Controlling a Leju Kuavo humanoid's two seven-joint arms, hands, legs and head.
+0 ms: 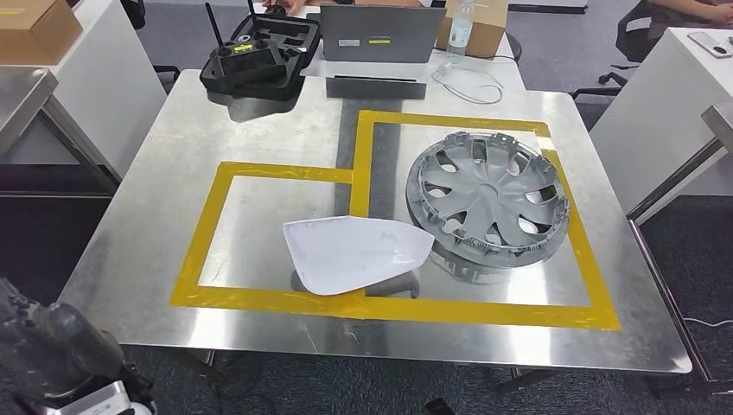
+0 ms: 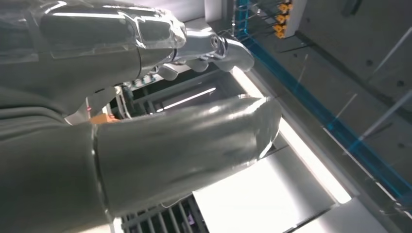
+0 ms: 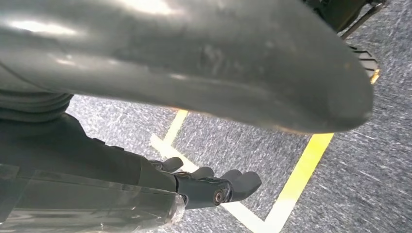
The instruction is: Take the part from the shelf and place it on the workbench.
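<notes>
Left hand point(image 2: 145, 111) raised, thumb and fingers apart, holding nothing. Steel workbench point(image 1: 130, 233) with yellow tape outlines point(image 1: 197, 233). White mirror-cover part point(image 1: 354, 252) lies flat across the middle tape line, just left of the grey hubcap point(image 1: 487, 201), which rests inside the right outline. Right hand point(image 3: 209, 187) hangs over carpet, fingers loosely curled, nothing in its grasp.

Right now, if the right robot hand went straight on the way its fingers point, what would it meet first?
Probably the grey carpet floor, near the yellow floor line. Nothing shows between the right robot hand and it, though depth is unclear.
</notes>
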